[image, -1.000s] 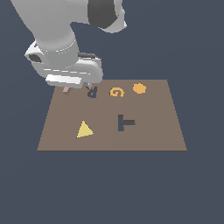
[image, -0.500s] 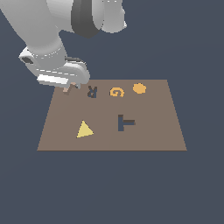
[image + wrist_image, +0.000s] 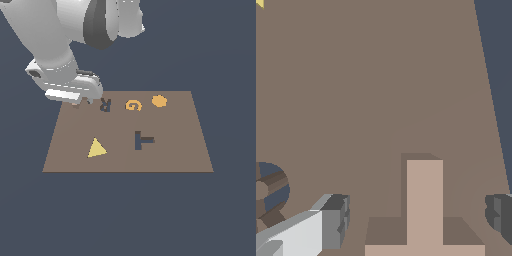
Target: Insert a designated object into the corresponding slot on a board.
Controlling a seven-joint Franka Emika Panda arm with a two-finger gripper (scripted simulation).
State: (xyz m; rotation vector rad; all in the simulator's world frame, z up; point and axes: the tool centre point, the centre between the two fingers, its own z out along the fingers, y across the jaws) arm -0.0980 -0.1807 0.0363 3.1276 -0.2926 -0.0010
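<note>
**Wrist view: jaws spread on either side of the tan T-block**

Wrist view shows the gripper (image 3: 416, 220) with its two dark fingertips (image 3: 336, 220) standing wide apart, one on each side of the pale tan T-block (image 3: 424, 210). A clear gap shows between each fingertip and the block, so nothing is pinched. The block lies flat on the brown board (image 3: 381, 75), close to the board's edge, with dark ground beyond it. Part of a dark navy recess (image 3: 271, 192) and a sliver of the yellow triangle (image 3: 259, 3) also show in this view.

In the exterior view, the white Panda arm (image 3: 65, 55) reaches down over the board's (image 3: 175, 155) far corner on the exterior view's left, and its hand hides most of the block there. The dark R letter (image 3: 104, 105) sits just beside the hand, followed along the far row by the orange G (image 3: 133, 105) and an orange round piece (image 3: 159, 101). The navy T-shaped slot (image 3: 143, 140) lies near the board's middle, well apart from the gripper, with the yellow triangle (image 3: 96, 148) toward the exterior view's left.
</note>
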